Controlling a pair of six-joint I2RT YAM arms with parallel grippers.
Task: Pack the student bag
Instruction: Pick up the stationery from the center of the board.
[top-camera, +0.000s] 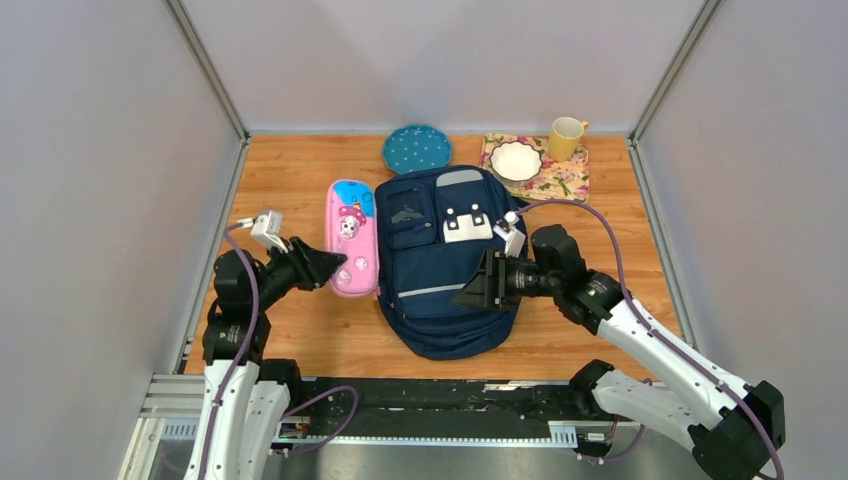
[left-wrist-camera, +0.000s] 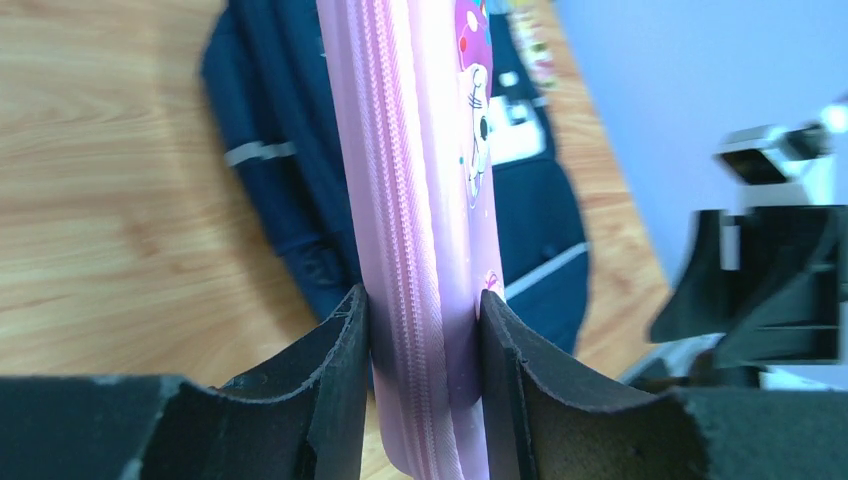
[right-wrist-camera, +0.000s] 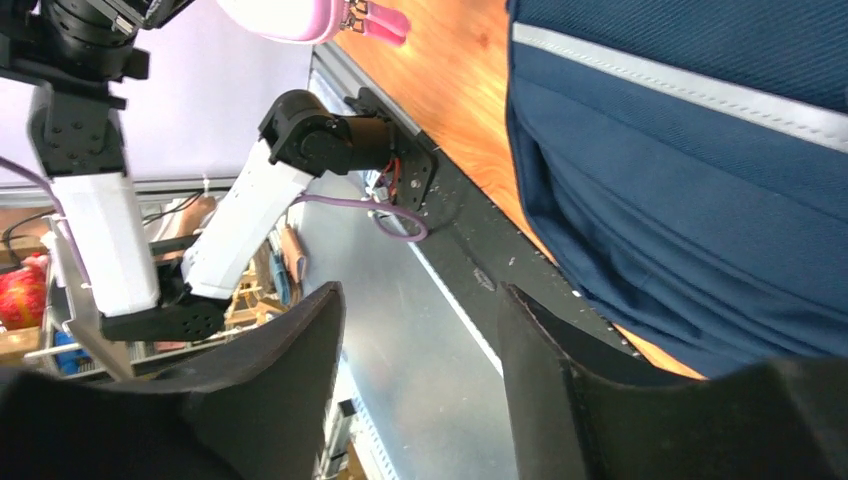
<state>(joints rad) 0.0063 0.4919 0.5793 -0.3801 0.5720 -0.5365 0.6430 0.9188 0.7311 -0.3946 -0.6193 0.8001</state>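
Note:
The navy student bag lies flat in the middle of the wooden table, front pockets and white patch facing up. A pink pencil case is held in the air off its left side. My left gripper is shut on the near end of the pencil case; in the left wrist view the case's zip edge sits between the fingers of the gripper, with the bag behind. My right gripper hovers over the bag's lower front, open and empty. The bag fills the right of that view.
A teal dotted plate sits behind the bag. A white bowl rests on a floral mat at the back right, with a yellow mug beside it. Grey walls enclose the table on three sides.

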